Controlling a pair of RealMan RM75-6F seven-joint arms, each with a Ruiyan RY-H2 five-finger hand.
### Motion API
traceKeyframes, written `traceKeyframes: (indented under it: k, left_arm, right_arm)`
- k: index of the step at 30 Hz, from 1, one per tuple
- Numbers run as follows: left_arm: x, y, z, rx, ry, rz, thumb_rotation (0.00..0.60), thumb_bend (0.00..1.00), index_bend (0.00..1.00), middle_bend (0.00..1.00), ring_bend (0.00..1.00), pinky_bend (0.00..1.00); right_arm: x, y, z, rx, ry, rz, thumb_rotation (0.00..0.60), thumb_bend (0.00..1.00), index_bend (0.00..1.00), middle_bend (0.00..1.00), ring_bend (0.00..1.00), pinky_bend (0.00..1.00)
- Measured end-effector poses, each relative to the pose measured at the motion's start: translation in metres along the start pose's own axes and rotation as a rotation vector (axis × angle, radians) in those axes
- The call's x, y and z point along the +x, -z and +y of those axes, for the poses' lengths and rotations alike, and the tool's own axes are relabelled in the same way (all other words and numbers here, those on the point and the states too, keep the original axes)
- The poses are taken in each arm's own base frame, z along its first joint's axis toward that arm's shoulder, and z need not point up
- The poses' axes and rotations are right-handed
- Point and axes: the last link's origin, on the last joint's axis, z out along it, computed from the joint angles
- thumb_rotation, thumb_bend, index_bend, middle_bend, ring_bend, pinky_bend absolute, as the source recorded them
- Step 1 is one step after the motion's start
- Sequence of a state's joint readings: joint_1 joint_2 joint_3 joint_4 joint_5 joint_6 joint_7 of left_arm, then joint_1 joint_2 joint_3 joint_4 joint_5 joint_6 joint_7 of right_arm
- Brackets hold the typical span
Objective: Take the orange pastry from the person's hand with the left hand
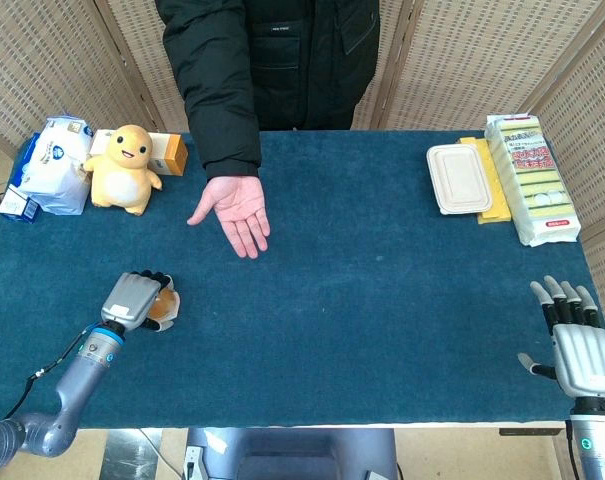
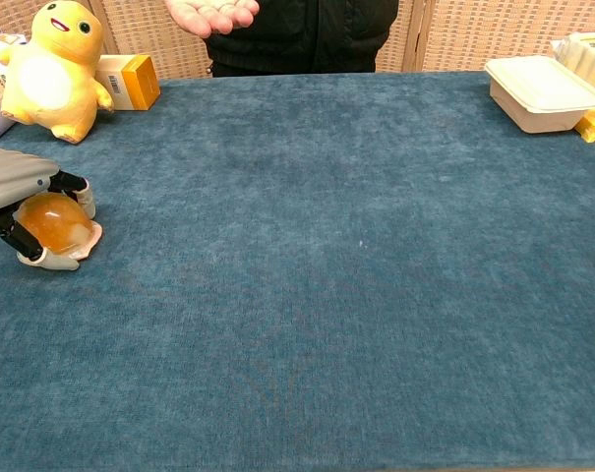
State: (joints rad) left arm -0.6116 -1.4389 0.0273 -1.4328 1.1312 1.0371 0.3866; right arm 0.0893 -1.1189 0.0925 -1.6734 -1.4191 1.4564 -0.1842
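My left hand (image 1: 134, 298) grips the orange pastry (image 1: 163, 306) low over the blue table near its front left corner. In the chest view the orange pastry (image 2: 53, 222) sits under the fingers of the left hand (image 2: 14, 187), at or just above the cloth. The person's hand (image 1: 234, 209) lies empty, palm up, at the table's back centre-left, well apart from my left hand. The same palm (image 2: 211, 15) shows at the top edge of the chest view. My right hand (image 1: 578, 343) hangs at the front right edge, fingers spread, holding nothing.
A yellow plush toy (image 1: 125, 166), an orange box (image 1: 170, 153) and a white bag (image 1: 54, 165) stand at the back left. A beige lidded container (image 1: 459, 178) and yellow-green packages (image 1: 532, 176) sit at the back right. The person (image 1: 272, 60) stands behind the table.
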Motion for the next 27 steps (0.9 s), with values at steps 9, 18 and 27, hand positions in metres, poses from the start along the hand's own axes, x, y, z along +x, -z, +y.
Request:
traceKeyframes:
  k: [9,18,27]
  left_arm:
    - [0.030,0.020,-0.005,0.002,0.081,0.065,0.600,0.07,0.00,0.00,0.00,0.15]
    - [0.048,0.082,-0.041,0.065,0.137,0.205,0.600,0.05,0.00,0.00,0.00,0.03]
    - [0.032,0.169,-0.068,0.240,0.183,0.325,0.600,0.01,0.00,0.00,0.00,0.00]
  right_arm:
    - [0.001,0.001,0.000,0.001,0.000,-0.001,0.600,0.04,0.10,0.03,0.00,0.00]
    - [0.002,0.001,0.001,-0.004,0.003,0.006,0.600,0.04,0.10,0.03,0.00,0.00]
    - [0.006,0.001,0.002,-0.008,0.003,0.026,0.600,0.04,0.10,0.03,0.00,0.00]
